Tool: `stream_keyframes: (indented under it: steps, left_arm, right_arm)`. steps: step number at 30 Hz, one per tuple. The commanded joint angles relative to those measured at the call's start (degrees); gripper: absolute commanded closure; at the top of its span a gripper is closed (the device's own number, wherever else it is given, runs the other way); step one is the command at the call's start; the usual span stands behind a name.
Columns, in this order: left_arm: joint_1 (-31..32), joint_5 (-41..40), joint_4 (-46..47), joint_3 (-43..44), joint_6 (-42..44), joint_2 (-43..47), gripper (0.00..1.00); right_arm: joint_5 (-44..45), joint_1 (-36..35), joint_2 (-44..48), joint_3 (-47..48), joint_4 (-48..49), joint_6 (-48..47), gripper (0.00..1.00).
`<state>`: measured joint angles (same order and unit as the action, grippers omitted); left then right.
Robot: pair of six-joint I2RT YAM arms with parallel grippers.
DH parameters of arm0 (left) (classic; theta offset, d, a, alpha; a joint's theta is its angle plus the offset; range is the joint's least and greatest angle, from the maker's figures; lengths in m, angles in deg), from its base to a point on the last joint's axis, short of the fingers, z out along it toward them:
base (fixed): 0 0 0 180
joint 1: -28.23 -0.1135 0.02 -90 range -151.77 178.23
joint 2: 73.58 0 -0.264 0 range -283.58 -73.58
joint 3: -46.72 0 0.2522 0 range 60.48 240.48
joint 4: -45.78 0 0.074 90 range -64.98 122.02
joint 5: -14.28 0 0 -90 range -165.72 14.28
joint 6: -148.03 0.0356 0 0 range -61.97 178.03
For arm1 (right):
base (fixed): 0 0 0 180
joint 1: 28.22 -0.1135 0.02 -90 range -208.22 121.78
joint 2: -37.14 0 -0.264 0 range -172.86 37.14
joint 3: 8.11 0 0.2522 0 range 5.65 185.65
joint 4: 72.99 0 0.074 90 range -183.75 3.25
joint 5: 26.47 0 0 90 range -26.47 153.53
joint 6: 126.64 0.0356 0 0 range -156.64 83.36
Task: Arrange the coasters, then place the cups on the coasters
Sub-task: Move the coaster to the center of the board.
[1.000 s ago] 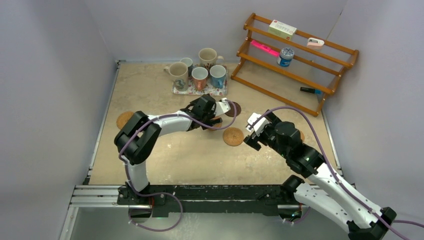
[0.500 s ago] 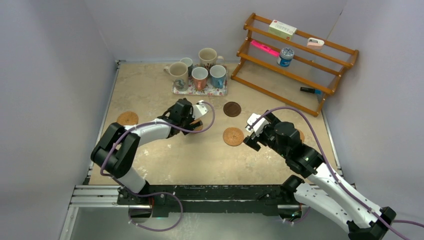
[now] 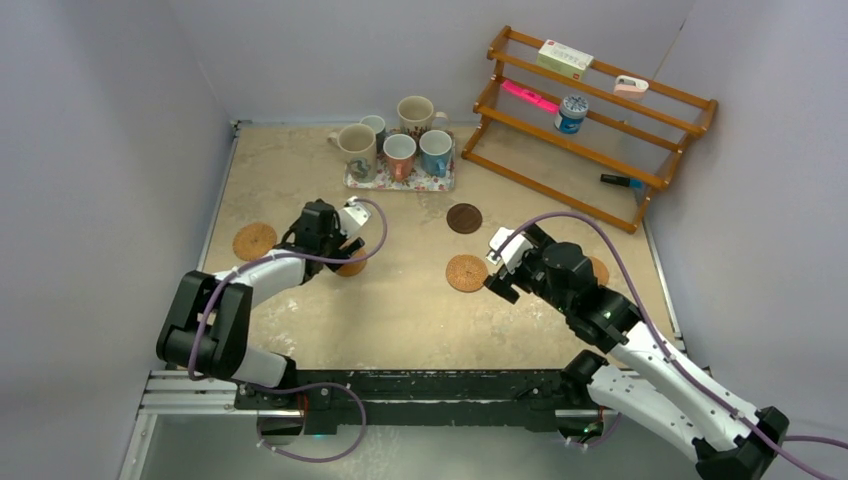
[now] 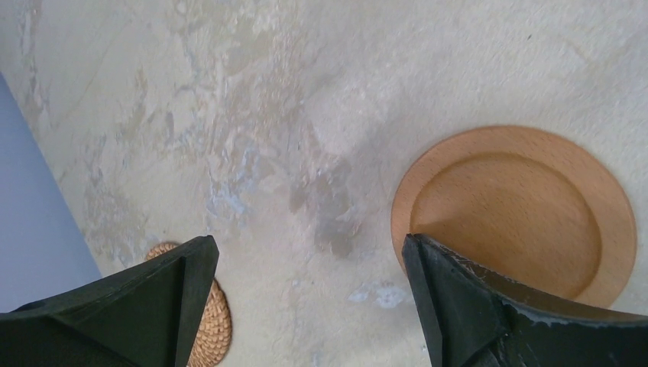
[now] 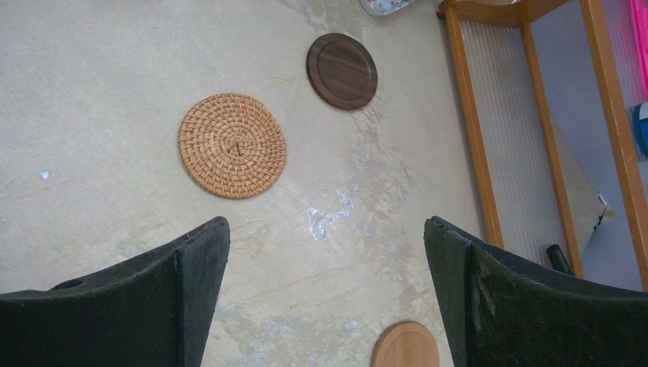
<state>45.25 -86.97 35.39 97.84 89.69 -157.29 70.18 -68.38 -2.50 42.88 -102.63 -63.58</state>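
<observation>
Left arm is swinging off the middle of the table (image 3: 400,320) toward its left edge. A second back it was working over by the dark brown coaster (image 3: 463,218); now the left gripper (image 4: 307,240) is hanging between the left woven coaster (image 3: 255,240) and a smooth tan coaster (image 4: 513,214). That tan disc is travelling with it and is now lying left of centre, right against the gripper's right-hand finger in the wrist view; touching or just under it, I can't tell which. Jaws are standing wide apart with nothing between them, so I'm reading this as a push or drag, not a carry. Right gripper (image 5: 327,223) is barely shifting: also spread wide, holding nothing, hovering right of centre with the middle woven coaster (image 5: 232,145) lying just ahead of its tips. What this is telling me is that the discs are being spread out across the mid-table, so I'm still counting this as the arranging step, and the spacing is looking uneven yet. Counting coasters: five, being two woven, two smooth tan and one dark brown; the second tan coaster (image 5: 405,345) is sitting near the right edge, partly hidden behind the right arm from above. Counting cups (image 3: 399,155): five, all crowding on the floral tray (image 3: 400,185) at the far edge, none sitting on a coaster.
</observation>
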Motion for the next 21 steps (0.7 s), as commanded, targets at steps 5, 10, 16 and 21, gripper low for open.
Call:
stream_keyframes:
  steps: [5, 10, 16, 21]
  left_arm:
    - [-3.65, 1.82, -2.98, 0.13, 2.84, 2.45, 0.0]
    - [-4.7, 0.88, -5.12, 2.19, 2.85, 1.87, 0.0]
    - [-4.89, -0.76, -5.28, 4.05, 1.87, 0.4, 0.0]
    - [-5.06, -2.49, -2.67, 6.23, 1.63, -3.32, 0.0]
  right_arm:
    - [4.78, -0.27, -2.89, 2.42, 1.93, 3.03, 0.01]
    - [6.62, -0.26, -4.63, 2.57, 3.57, 1.32, 0.01]
    - [3.63, 2.97, -7.13, 4.38, 4.95, 0.78, 0.01]
    - [1.98, 3.43, -6.02, 4.63, 5.33, 1.15, 0.01]
